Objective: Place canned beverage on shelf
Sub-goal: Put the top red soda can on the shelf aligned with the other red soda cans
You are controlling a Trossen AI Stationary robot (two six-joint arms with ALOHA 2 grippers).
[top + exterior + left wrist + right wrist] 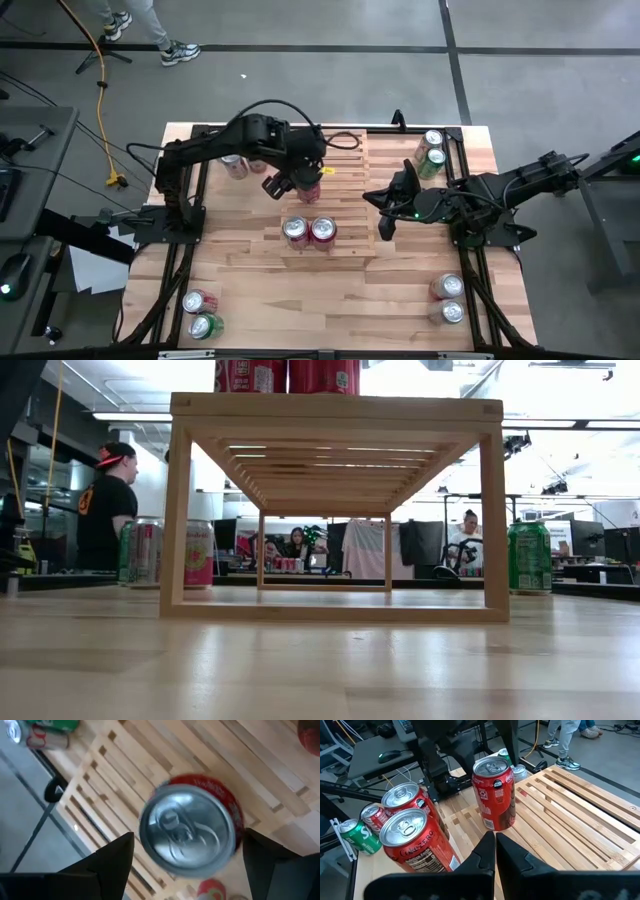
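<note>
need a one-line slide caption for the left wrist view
Left gripper, fingers spread wide on either side of a red can, seen top-down above the slatted wooden shelf.

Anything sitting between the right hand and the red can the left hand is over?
No. In the right wrist view, only bare shelf slats lie between the shut right hand and the upright red can. The left hand straddles that can, open.

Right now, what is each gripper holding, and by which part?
The left gripper brackets a red can by its sides on the shelf; contact is unclear. The right gripper holds nothing.
</note>
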